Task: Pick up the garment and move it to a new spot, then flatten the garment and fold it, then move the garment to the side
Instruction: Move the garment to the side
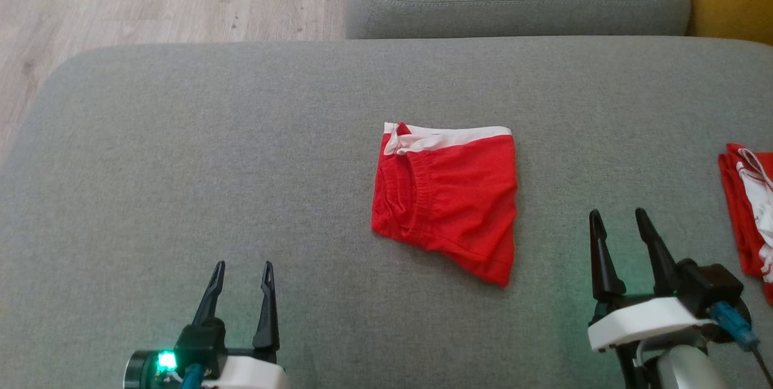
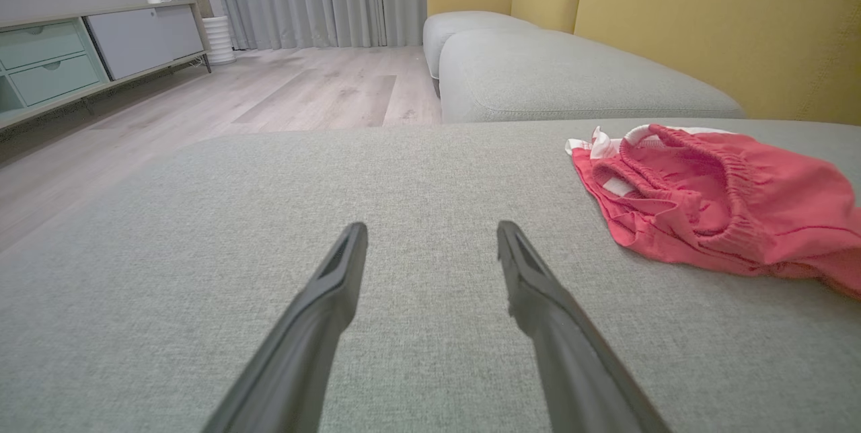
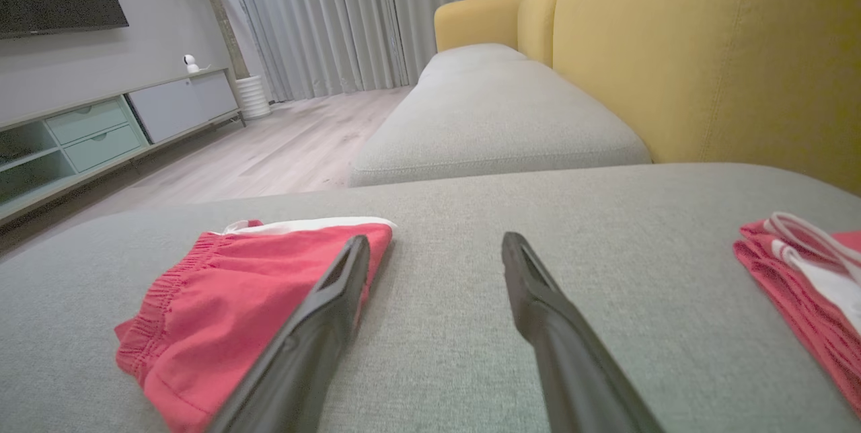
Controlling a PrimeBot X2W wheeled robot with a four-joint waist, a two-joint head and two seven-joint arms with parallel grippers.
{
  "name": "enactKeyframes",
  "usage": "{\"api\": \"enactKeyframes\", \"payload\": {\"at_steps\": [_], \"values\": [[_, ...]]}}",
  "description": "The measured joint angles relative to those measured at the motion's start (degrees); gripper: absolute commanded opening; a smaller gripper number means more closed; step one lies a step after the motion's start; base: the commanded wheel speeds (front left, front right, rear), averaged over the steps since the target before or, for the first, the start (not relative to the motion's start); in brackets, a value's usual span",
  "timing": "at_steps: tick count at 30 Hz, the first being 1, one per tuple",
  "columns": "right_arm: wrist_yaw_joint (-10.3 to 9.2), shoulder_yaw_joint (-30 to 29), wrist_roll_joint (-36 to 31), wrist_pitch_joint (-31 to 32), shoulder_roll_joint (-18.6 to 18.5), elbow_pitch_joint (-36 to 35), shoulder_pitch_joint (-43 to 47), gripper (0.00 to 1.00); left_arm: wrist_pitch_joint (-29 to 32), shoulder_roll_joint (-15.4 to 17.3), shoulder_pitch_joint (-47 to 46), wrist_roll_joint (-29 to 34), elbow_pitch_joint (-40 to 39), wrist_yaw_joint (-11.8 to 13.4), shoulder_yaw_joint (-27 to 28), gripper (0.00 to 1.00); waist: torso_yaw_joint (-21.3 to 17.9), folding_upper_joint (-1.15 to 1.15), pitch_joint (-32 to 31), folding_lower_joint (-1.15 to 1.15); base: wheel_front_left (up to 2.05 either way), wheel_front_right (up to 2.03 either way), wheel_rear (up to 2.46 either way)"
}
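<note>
Red garment (image 1: 450, 202) lies folded; grey cushion (image 1: 241, 153) beneath it

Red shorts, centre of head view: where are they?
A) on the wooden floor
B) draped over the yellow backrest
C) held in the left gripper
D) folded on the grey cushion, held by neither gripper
D: the red shorts lie folded on the grey cushion, apart from the open left gripper and open right gripper.

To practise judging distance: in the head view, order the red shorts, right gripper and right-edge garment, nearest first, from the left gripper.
From the left gripper:
1. red shorts, centre.
2. right gripper, lower right.
3. right-edge garment, far right.
</note>
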Motion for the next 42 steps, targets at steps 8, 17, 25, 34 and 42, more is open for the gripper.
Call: {"api": "enactKeyframes", "payload": {"at_steps": [8, 17, 25, 34, 42], "values": [[0.01, 0.1, 1.6, 0.0, 0.2, 3.4, -0.2, 1.00, 0.0, 0.0, 0.0, -0.1, -0.4, 0.0, 0.0, 1.00, 0.1, 0.00, 0.4, 0.00, 0.00, 0.00, 0.00], [0.00, 5.4, 6.7, 0.0, 0.2, 13.6, -9.8, 1.00, 0.0, 0.0, -0.9, -1.3, -0.3, 0.1, -2.7, 1.00, 2.5, 0.00, 3.7, 0.01, 0.00, 0.00, 0.00], [0.00, 6.4, 6.1, 2.0, 0.1, 29.0, -19.7, 1.00, 0.0, 0.0, -3.0, -2.5, -0.1, 0.2, -4.8, 1.00, 6.8, 0.00, 7.4, 0.01, 0.00, 0.00, 0.00], [0.01, 4.9, 4.1, 0.2, 0.3, 34.3, -23.4, 0.00, 0.0, 0.0, -3.7, -2.7, 0.1, 0.6, -5.1, 1.00, 5.0, 0.00, 8.4, 0.01, 0.00, 0.00, 0.00], [0.01, 5.2, 4.0, 0.2, 0.1, 30.2, -20.7, 0.00, 0.0, 0.0, -4.4, -2.7, 0.1, -1.0, -5.9, 1.00, -5.4, 0.00, 7.4, 0.01, 0.00, 0.00, 0.00]]}}
